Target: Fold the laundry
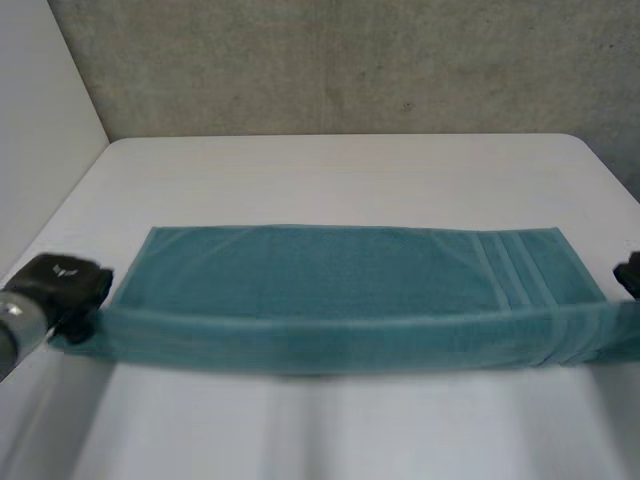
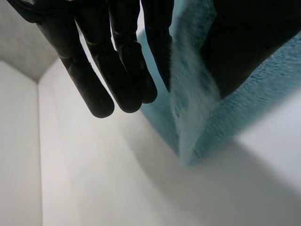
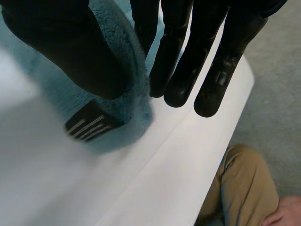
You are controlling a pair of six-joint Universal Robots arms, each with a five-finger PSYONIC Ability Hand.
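Observation:
A teal towel [image 1: 330,275] lies spread across the white table [image 1: 330,170], with pale stripes near its right end. Its near long edge is raised off the table between my two hands. My left hand [image 1: 65,285] is at the near left corner; in its wrist view the towel [image 2: 193,108] is pinched between straight fingers [image 2: 155,42] and the thumb. My right hand [image 1: 628,275] holds the near right corner, where the thumb [image 3: 70,47] presses the towel [image 3: 136,108] against a finger. A dark striped tag [image 3: 89,125] hangs from that corner.
A grey wall [image 1: 350,60] rises behind the table. Beside the table's right edge [image 3: 188,155], a person's leg in khaki trousers [image 3: 240,183] and a hand [image 3: 282,214] are visible. Bare tabletop lies beyond and in front of the towel.

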